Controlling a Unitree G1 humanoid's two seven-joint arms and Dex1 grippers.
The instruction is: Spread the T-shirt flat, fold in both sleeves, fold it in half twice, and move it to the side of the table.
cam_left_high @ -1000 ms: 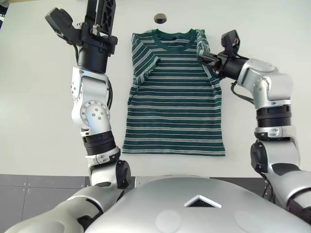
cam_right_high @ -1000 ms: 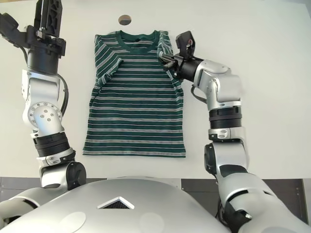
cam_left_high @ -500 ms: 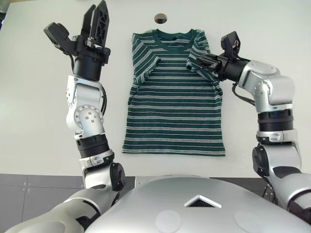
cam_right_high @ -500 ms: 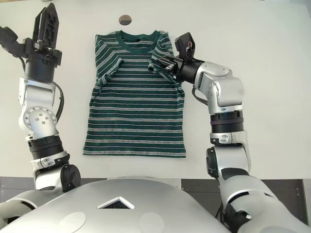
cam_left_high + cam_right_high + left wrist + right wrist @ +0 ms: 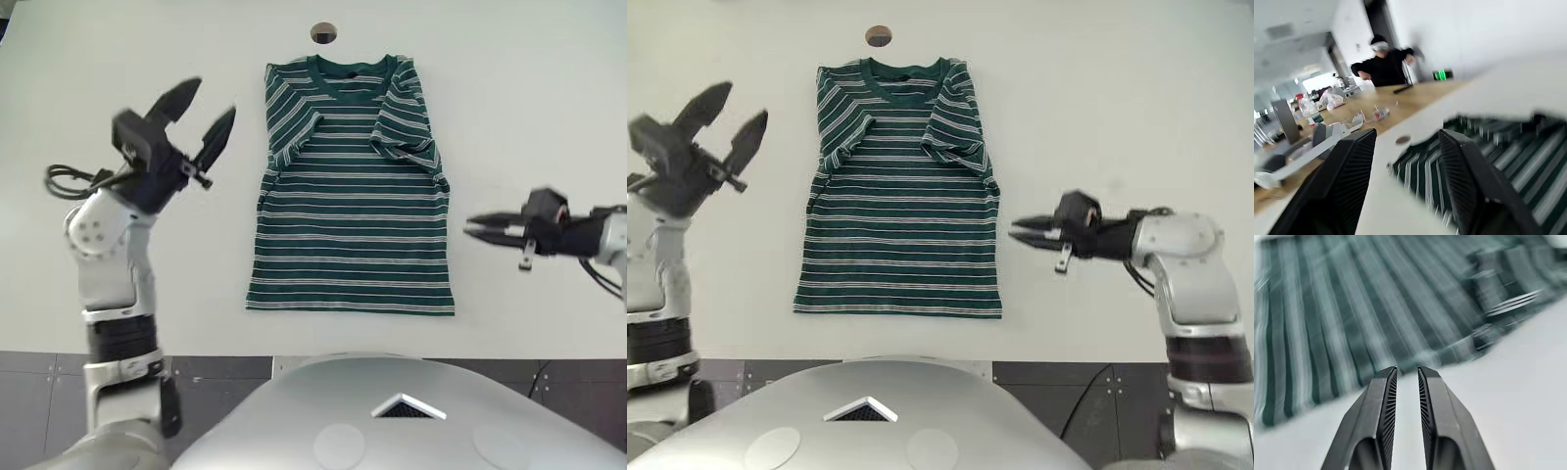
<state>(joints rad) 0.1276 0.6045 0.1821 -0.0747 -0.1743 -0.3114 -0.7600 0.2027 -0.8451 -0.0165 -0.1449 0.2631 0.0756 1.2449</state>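
T-shirt flat on table, collar at far side, 2 sleeves folded in. L gripper wide open, empty, raised left of shirt. R gripper fingers slightly apart, empty, near shirt's right edge, not touching.

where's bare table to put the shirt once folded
Bare table lies on both sides of the T-shirt: right, around the right gripper, and left, around the left gripper. Tight: the strip between hem and near edge, and by the round hole past the collar.
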